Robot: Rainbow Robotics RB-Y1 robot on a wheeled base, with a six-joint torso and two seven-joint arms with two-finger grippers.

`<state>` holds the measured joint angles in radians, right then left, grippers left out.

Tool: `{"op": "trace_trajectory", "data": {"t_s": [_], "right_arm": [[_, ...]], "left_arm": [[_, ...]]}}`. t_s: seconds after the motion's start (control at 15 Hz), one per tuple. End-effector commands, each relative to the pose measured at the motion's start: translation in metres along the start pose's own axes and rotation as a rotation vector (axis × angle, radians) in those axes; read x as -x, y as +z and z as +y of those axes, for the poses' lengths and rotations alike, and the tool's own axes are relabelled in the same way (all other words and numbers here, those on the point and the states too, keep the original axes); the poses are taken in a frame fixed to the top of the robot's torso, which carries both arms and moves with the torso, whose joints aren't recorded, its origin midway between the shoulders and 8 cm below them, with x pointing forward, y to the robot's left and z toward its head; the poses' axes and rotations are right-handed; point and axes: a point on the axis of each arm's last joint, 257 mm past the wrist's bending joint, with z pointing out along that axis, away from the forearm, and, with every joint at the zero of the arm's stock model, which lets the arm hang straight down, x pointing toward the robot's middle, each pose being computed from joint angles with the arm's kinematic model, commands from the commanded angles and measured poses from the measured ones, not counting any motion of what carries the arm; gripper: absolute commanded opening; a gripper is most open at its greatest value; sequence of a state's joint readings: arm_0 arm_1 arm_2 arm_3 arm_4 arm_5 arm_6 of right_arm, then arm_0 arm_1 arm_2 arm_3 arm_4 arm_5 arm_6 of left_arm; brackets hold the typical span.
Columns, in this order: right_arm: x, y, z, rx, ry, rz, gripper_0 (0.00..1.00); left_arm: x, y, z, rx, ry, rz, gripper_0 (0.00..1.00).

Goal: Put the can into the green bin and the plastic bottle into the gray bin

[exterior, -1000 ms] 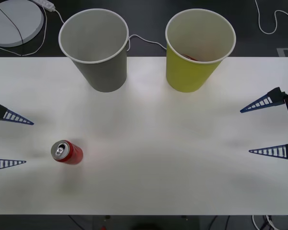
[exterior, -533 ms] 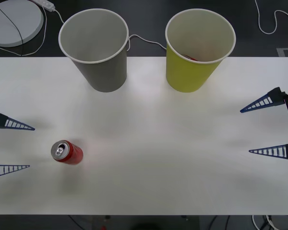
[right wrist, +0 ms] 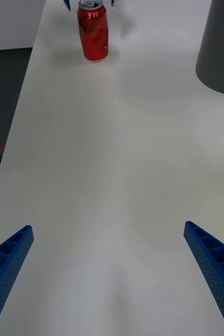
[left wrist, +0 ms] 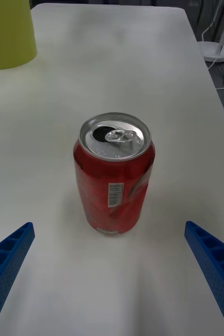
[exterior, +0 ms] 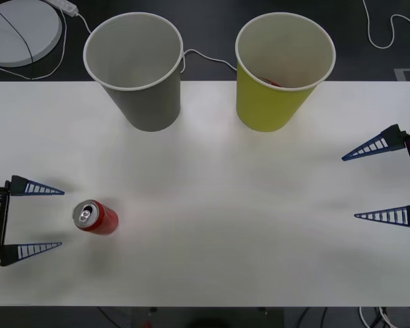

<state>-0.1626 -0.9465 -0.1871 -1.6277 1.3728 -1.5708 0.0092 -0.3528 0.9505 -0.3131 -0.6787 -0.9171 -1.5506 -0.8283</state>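
Across the frame: one white table (exterior: pixel 225 205). Upper half: two cups, gray bin (exterior: pixel 135 68) left, green bin (exterior: pixel 283 68) right. Lower left: one can (exterior: pixel 96 216), upright, barcode unreadable. Left gripper (exterior: pixel 46 217) beside it, right gripper (exterior: pixel 355 186) at right edge; both spread, empty.

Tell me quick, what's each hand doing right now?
Left hand: open, empty, beside the can, not touching it.
Right hand: open, empty, at the table's right edge.

Bright, even overhead light, soft shadows beneath the can (exterior: pixel 96 216), sharp focus throughout
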Motion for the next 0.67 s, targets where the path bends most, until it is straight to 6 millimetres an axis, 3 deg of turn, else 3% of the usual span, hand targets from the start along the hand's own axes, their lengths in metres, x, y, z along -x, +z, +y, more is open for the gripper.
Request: {"op": "trace_trajectory", "data": {"t_s": [0.07, 0.67], "right_arm": [[0.0, 0.0, 0.0, 0.0, 0.0, 0.0, 1.0], [0.0, 0.0, 0.0, 0.0, 0.0, 0.0, 1.0]], "left_arm": [[-0.002, 0.014, -0.003, 0.006, -0.012, -0.014, 1.0], [-0.002, 0.05, -0.005, 0.024, -0.033, -0.048, 1.0]]}}
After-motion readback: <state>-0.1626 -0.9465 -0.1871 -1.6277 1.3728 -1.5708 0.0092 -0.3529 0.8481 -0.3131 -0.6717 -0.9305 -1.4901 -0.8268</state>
